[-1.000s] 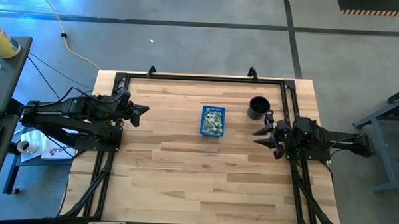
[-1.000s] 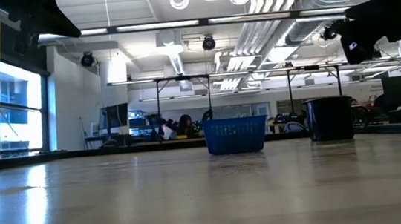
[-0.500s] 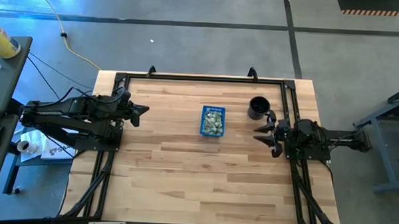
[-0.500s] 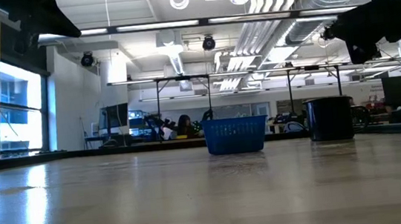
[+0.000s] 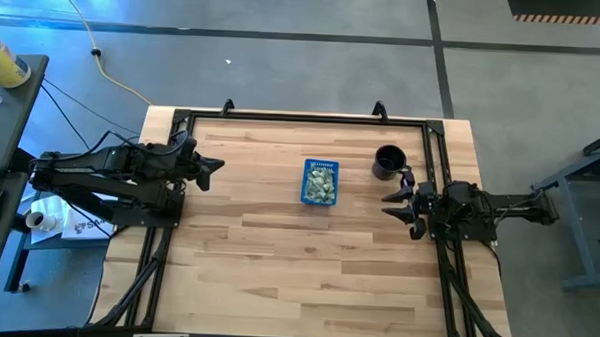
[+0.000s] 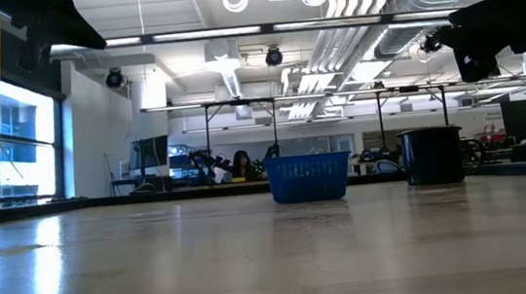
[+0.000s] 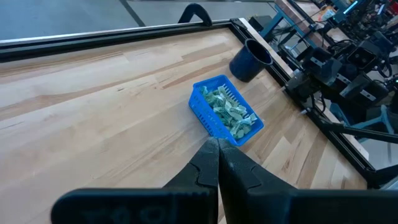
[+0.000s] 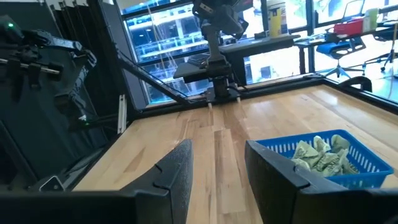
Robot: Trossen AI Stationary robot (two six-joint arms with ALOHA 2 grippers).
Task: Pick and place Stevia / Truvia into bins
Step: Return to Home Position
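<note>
Packets [image 5: 322,179] are seen from above, heaped inside the blue tray [image 5: 304,194] at the middle of the table [image 5: 277,268], with a black mug [image 5: 387,162] near it toward the right side. The left gripper [image 5: 212,166] is held at the left edge, the right gripper [image 5: 399,207] at the right edge, just beside the mug.

At table height, tray and mug are shown standing apart.

From the left wrist, the fingers [image 7: 202,168] are seen pressed together, empty, pointed at the tray.

From the right wrist, the fingers [image 8: 177,168] are partly open, nothing held between them.
</note>
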